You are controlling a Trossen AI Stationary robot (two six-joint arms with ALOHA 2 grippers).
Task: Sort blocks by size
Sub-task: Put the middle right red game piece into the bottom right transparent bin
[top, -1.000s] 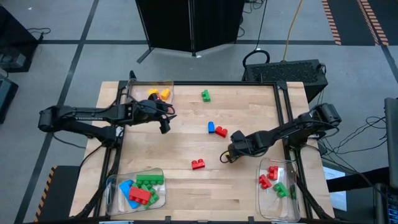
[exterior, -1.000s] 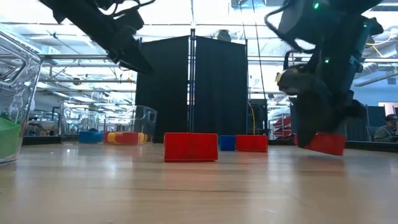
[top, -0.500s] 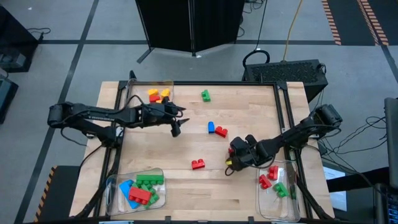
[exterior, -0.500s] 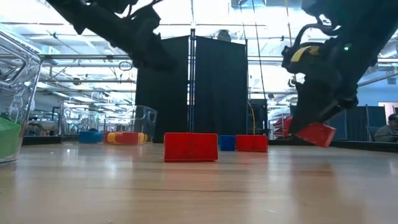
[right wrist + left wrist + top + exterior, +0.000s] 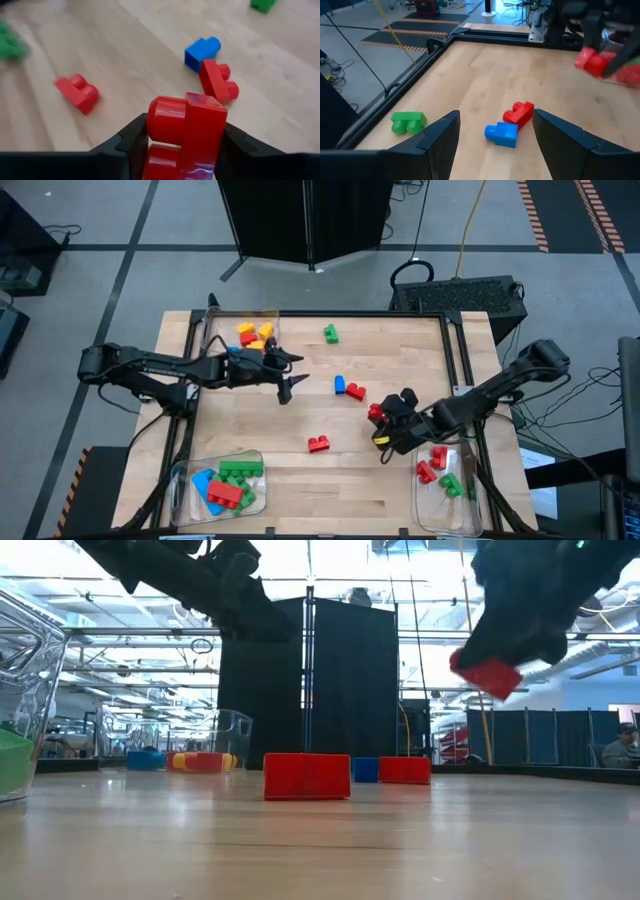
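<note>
Tabletop low view: red block (image 5: 486, 676) airborne in right claw (image 5: 500, 645).

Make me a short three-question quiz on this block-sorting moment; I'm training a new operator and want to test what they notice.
1. True or false: the right gripper holds a red block.
2. Which colour is the block touching the blue block in mid-table: A green, B red, C yellow?
3. Fill in: the left gripper has its fingers ____ and holds nothing.

Key: 1 true; 2 B, the red block beside it; 3 open.
</note>
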